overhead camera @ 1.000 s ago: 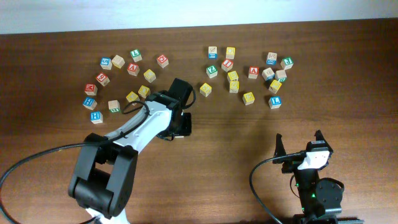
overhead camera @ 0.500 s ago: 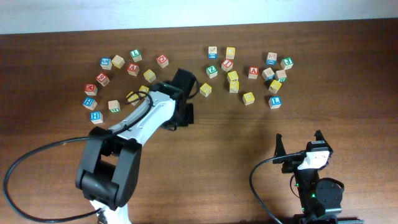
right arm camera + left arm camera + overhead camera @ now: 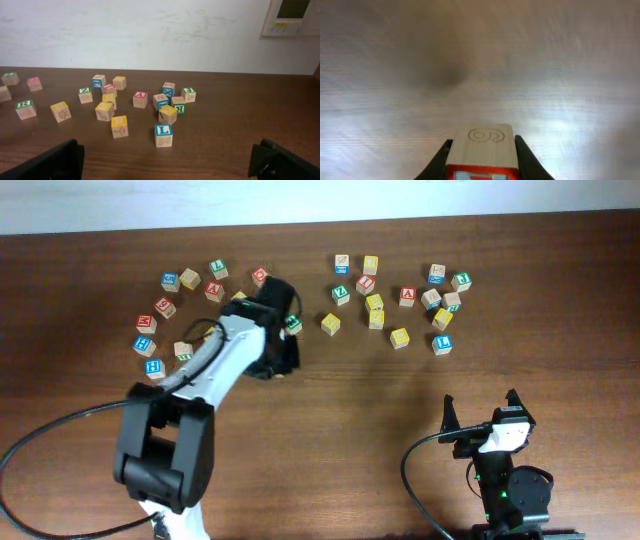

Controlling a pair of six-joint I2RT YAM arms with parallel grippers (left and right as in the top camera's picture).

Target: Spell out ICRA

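Barely started imo. No letter row on tabletop [image 3: 380,400] yet. Left hand [image 3: 481,150] clamped on wooden cube [image 3: 481,142] with a red side face. Top stamp looks like 6 or G, can't tell you which. Right hand [image 3: 165,165] spread wide, empty. Red I cube [image 3: 365,283] sits in right cluster, red A cube [image 3: 407,295] close by. By my read you've got all four placements left.

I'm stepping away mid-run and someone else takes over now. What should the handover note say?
Left gripper: shut on a red-printed cube, letter unreadable.
Right gripper: open, empty.
Green R lies beside the left arm; a red A and a likely red I sit in the right cluster. Yellow C not identified.
Done: nothing lined up.
Left: find C, then place all four in order I, C, R, A.
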